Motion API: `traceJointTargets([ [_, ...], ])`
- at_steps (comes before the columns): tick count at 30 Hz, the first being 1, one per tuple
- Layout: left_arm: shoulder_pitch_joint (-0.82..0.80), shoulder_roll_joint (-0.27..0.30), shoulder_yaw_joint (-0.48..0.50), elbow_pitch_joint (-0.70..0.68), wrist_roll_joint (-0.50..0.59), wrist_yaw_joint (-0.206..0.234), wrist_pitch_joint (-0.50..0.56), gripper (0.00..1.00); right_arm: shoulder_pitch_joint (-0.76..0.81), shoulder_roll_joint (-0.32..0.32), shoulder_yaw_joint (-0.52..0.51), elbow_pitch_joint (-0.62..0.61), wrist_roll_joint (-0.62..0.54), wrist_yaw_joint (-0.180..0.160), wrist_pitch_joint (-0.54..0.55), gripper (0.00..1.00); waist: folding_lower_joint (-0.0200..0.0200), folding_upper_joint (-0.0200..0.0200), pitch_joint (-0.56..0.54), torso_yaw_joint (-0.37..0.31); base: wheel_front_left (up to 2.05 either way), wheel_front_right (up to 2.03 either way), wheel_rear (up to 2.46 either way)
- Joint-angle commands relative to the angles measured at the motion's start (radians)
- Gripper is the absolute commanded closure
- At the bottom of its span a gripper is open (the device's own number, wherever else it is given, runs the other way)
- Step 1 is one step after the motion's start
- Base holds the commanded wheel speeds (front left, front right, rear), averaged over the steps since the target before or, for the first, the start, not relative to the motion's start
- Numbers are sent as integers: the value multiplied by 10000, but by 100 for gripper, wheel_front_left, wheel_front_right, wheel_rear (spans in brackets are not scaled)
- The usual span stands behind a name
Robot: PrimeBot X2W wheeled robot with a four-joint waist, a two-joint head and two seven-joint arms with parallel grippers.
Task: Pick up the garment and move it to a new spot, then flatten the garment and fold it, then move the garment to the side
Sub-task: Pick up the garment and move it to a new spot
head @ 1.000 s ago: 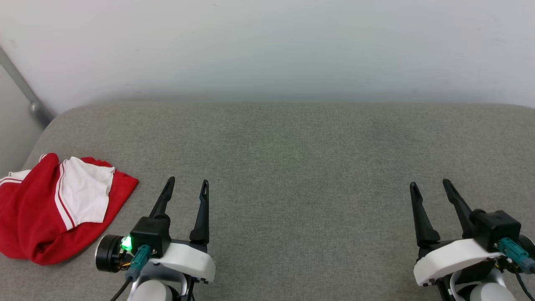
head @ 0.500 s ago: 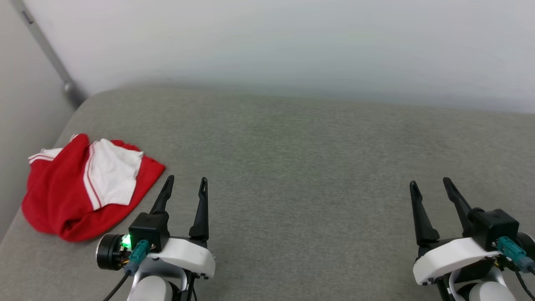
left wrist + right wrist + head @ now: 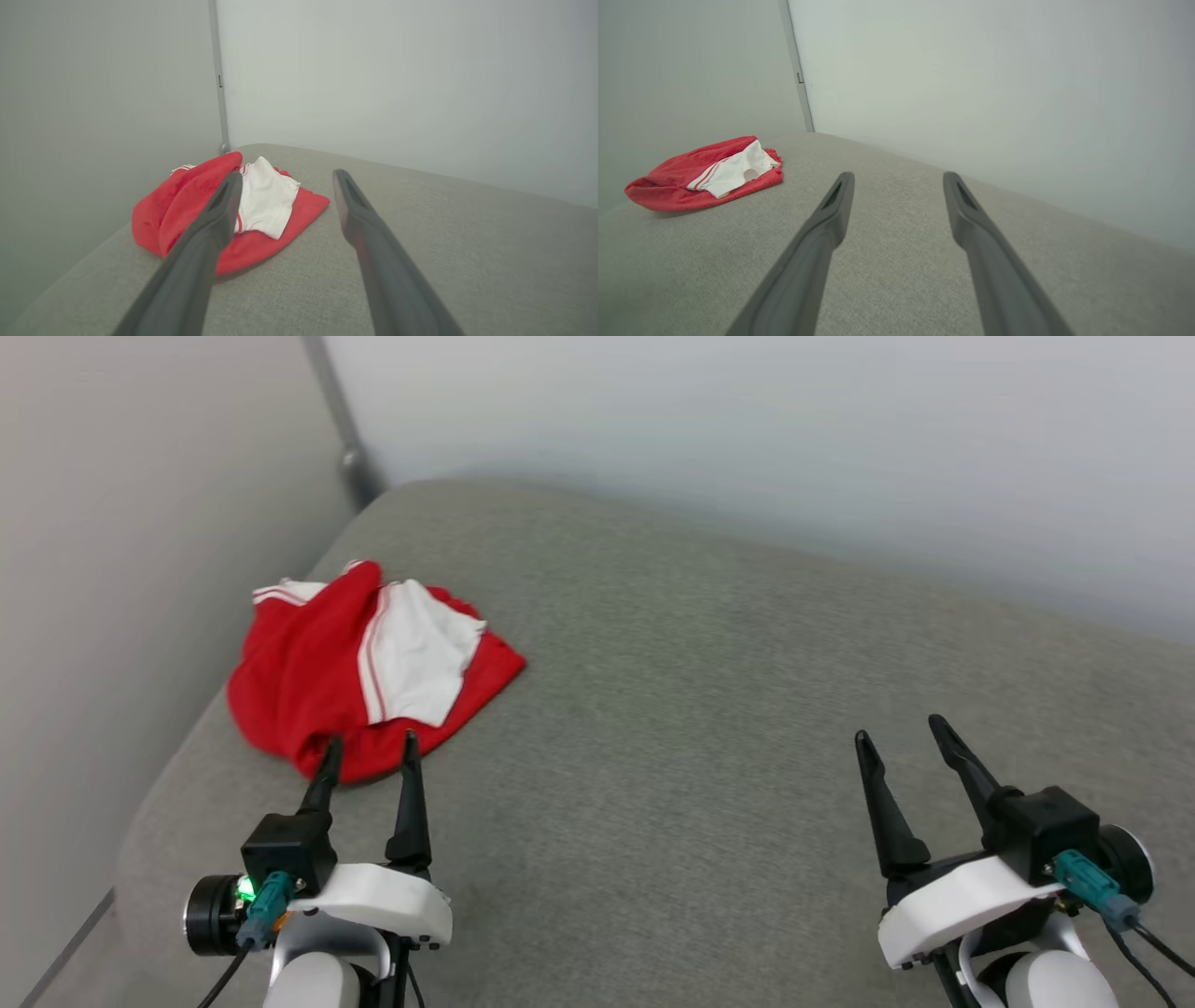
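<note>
A crumpled red jersey T-shirt (image 3: 308, 681), white sleeve uppermost, lies at 10 o'clock on the gray upholstered surface (image 3: 700, 709), near the corner beside a metal pole (image 3: 342, 425). At 7 o'clock the left gripper (image 3: 371, 739) hangs empty with its fingers parted and its tips at the T-shirt's near edge; whether they touch cannot be told. At 5 o'clock the right gripper (image 3: 896, 728), also spread and empty, is well apart from the T-shirt.

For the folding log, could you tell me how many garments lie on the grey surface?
1: the garment, near the left edge of the grey surface, beyond the left gripper; another beneath would be hidden.
</note>
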Motion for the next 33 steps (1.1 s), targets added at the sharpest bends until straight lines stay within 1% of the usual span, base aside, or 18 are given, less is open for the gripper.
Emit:
traceJointTargets([
  [1, 3, -18, 55, 1, -43, 36, -24, 0, -107, 13, 101, -43, -74, -3, 9, 0, 0, 0, 32, 584, 0, 0, 0],
  [6, 100, -24, 198, -18, -51, 105, -24, 0, -185, 10, 342, -85, -23, -3, 17, 0, 0, 0, 32, 1255, 0, 0, 0],
  [10, 176, -32, 268, -103, 30, 133, -24, 0, -166, 10, 469, -152, 29, -3, 69, 0, 0, 0, 71, 1636, 0, 0, 0],
  [13, 199, -33, 326, -164, 20, 120, -24, 0, -218, 11, 544, -183, 37, -3, 98, 0, 0, 0, 117, 1795, 0, 0, 0],
  [17, 222, -36, 446, -235, 58, 116, -24, 0, -276, 11, 682, -205, -23, -3, 119, 0, 0, 0, 180, 1827, 0, 0, 0],
  [22, 35, -37, 540, -285, 64, 108, -24, 0, -324, 11, 767, -255, -74, -3, 158, 0, 0, 0, 248, 1796, 0, 0, 0],
  [26, -402, -19, 713, -332, -86, 50, -24, 0, -492, 9, 840, -392, -159, -3, 255, 0, 0, 0, 527, 1539, 0, 0, 0],
  [29, -1162, 106, 765, -296, -148, -97, -24, 0, -708, -15, 757, -613, -323, -3, 405, 0, 0, 0, 981, 1239, 0, 0, 0],
  [33, -2613, 615, 1000, -24, -342, -343, 236, 0, -1080, -184, 739, -962, -488, -3, 605, 0, 0, 0, 1827, 655, 0, 0, 0],
])
